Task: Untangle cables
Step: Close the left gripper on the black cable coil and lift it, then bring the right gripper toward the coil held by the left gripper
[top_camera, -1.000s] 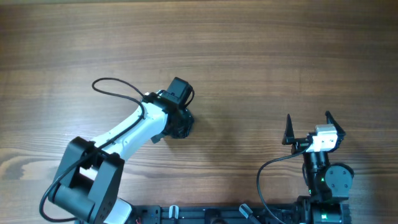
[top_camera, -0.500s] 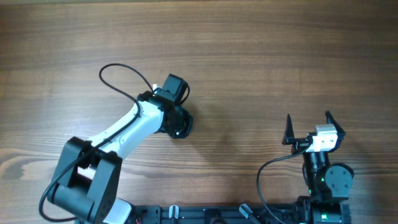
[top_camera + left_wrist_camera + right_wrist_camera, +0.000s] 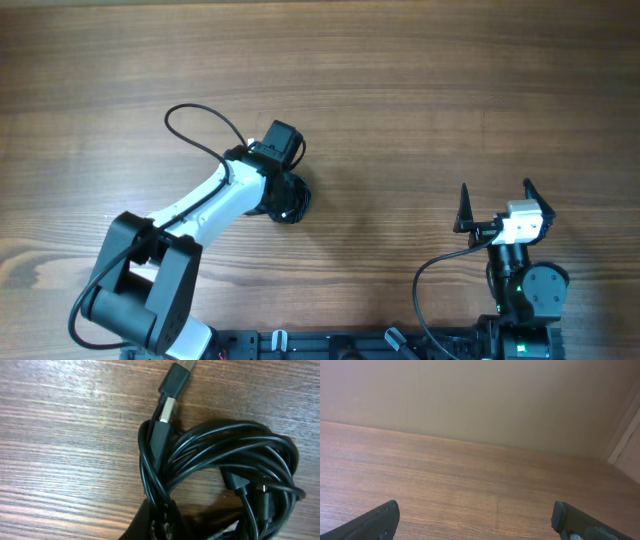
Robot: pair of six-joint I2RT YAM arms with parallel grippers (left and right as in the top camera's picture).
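Observation:
The cables [image 3: 220,455] lie as one knotted bundle of thin black cords on the wooden table, filling the left wrist view. Two plug ends [image 3: 172,390] stick out at the top of that bundle. My left gripper [image 3: 161,521] is shut on a few strands at the bundle's lower left edge. From overhead the left gripper [image 3: 288,203] points down left of the table's middle and hides the bundle beneath it. My right gripper [image 3: 497,207] stands open and empty at the front right, its fingertips [image 3: 385,515] wide apart over bare wood.
A thicker black wire [image 3: 195,125] belonging to the left arm loops out over the table behind that arm. The right arm's base [image 3: 525,290] and its wire sit at the front edge. A beige wall [image 3: 480,400] rises behind the table.
The left gripper has closed from wide open onto strands of the bundle. The left arm's wire loop has shifted a little to the right. The right arm has not moved.

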